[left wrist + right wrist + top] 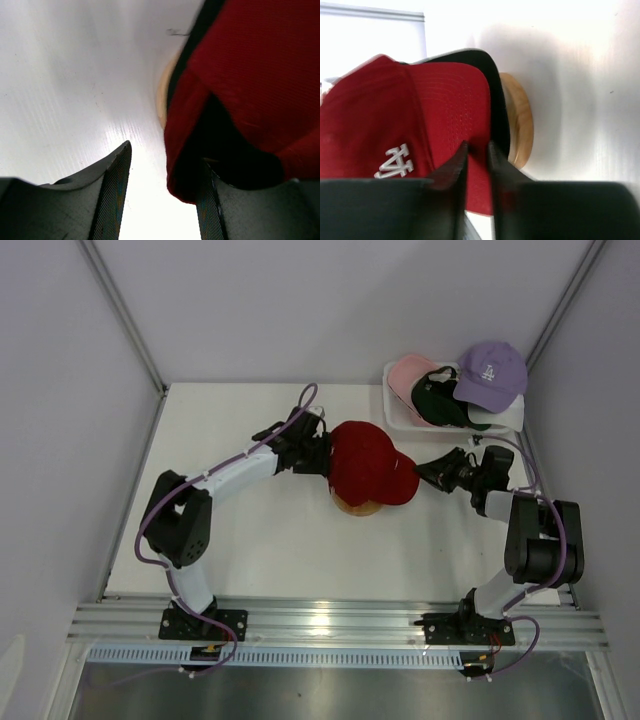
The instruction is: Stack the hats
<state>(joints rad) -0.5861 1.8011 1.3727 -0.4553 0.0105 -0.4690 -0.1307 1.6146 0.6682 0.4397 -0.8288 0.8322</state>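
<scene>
Red hat [368, 465] was found near the middle of the table [250, 550], seated over a wooden stand [355, 505]. A white basket [393, 412] at the far right corner was filled with the lavender hat [490, 373], pink hat [408, 375] and black hat [440, 400], the lavender uppermost. The red hat's brim was pinched by the narrowly closed right gripper [428, 472]. The left gripper [322, 456] was held open at its back edge, with the fabric rim against one finger and bare table seen in the gap.

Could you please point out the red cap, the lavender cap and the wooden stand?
red cap [362, 457], top external view, middle of crown.
lavender cap [490, 370], top external view, crown.
wooden stand [519, 120], right wrist view, exposed rim.
</scene>
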